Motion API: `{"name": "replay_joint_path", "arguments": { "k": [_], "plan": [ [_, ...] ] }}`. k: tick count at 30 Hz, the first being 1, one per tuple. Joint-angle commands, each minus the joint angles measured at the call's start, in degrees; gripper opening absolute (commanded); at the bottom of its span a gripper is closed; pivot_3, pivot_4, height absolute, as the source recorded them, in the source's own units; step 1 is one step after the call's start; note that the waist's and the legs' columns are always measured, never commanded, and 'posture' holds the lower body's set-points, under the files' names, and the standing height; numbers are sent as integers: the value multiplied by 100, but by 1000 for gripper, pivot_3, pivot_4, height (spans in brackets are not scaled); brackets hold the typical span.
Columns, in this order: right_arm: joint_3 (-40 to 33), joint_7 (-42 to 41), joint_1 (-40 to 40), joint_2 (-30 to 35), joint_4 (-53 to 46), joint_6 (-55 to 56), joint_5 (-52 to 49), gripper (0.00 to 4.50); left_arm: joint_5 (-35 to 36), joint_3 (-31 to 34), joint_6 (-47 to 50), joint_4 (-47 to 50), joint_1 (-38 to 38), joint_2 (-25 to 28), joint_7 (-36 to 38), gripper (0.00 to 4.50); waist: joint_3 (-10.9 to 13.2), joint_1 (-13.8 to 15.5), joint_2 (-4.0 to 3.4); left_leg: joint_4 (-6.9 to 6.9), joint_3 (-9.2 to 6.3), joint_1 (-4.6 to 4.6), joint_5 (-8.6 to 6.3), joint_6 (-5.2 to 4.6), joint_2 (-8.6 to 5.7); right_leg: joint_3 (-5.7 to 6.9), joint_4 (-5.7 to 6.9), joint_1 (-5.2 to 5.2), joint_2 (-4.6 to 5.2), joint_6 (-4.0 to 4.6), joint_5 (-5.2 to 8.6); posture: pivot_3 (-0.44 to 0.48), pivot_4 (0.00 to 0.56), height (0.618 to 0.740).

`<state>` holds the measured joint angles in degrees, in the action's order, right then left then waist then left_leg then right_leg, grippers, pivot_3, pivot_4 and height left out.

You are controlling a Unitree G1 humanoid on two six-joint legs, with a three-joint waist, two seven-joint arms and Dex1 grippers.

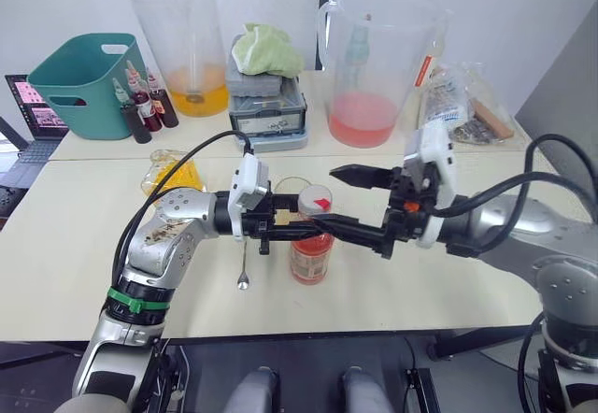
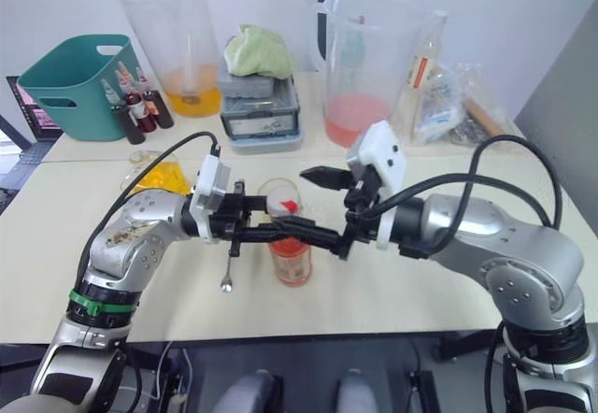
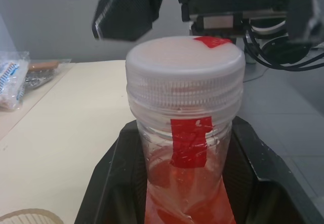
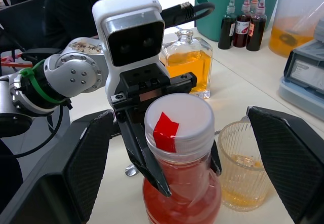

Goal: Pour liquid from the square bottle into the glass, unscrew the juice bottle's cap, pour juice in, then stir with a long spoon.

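Observation:
The juice bottle [image 1: 311, 256] stands upright on the table with pinkish-red juice inside. Its white cap [image 1: 315, 201] with a red mark is on. My left gripper [image 1: 280, 221] is shut on the bottle's neck just under the cap [image 3: 185, 64]. My right gripper [image 4: 187, 148] is open, one finger on each side of the cap and touching neither side. The glass [image 4: 243, 171], right behind the bottle, holds a little yellow-orange liquid. The square bottle [image 1: 173, 172] stands at the left behind my left arm. The long spoon [image 1: 243, 271] lies on the table under my left gripper.
Along the back stand a teal basket [image 1: 84, 81], dark dropper bottles [image 1: 145, 105], a big jug with orange liquid [image 1: 182, 49], a grey box topped by a green cloth [image 1: 266, 105], a big jug with pink liquid [image 1: 374, 67] and plastic bags [image 1: 462, 105]. A person [image 4: 76, 1] sits beyond the table.

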<state>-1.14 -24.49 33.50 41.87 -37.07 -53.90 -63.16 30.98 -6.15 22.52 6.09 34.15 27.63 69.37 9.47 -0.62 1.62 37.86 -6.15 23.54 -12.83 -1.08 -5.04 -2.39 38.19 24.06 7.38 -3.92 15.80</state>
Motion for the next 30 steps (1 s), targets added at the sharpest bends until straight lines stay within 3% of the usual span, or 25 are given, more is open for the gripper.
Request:
{"name": "replay_joint_path", "arguments": {
  "k": [1,5,14,23,28,30],
  "plan": [
    [58,102,192,-62,-104,30,188,4500,-27,74,-108,214,95,64,-40,1455,0,-8,0,0,0,0,0,0,1,0,1,1,0,0,0,0,150,740],
    [133,96,197,-117,-91,32,334,4500,-78,22,-98,205,49,90,-27,1455,0,-10,0,0,0,-1,0,0,1,1,1,1,-1,0,0,0,150,740],
    [148,104,173,-220,-119,16,468,1675,-120,-19,-97,154,92,82,-14,1455,0,-11,-1,0,0,-2,0,0,1,1,2,0,-1,0,0,0,150,740],
    [194,-16,184,-222,-106,67,576,1665,-109,-34,-73,124,111,103,43,1455,0,-11,-1,0,1,-2,0,0,1,1,2,0,-1,0,0,0,150,740],
    [439,-1567,399,18,568,495,880,1665,-78,-39,-79,49,148,124,172,1455,0,-14,-1,0,1,-3,0,0,0,1,1,-3,-1,0,0,0,150,740],
    [707,-2656,723,41,1312,739,1064,1665,-82,-71,-109,-20,173,132,258,1455,0,-21,-1,0,2,-5,0,0,1,2,-1,-5,-3,0,0,0,150,740]
  ]
}}
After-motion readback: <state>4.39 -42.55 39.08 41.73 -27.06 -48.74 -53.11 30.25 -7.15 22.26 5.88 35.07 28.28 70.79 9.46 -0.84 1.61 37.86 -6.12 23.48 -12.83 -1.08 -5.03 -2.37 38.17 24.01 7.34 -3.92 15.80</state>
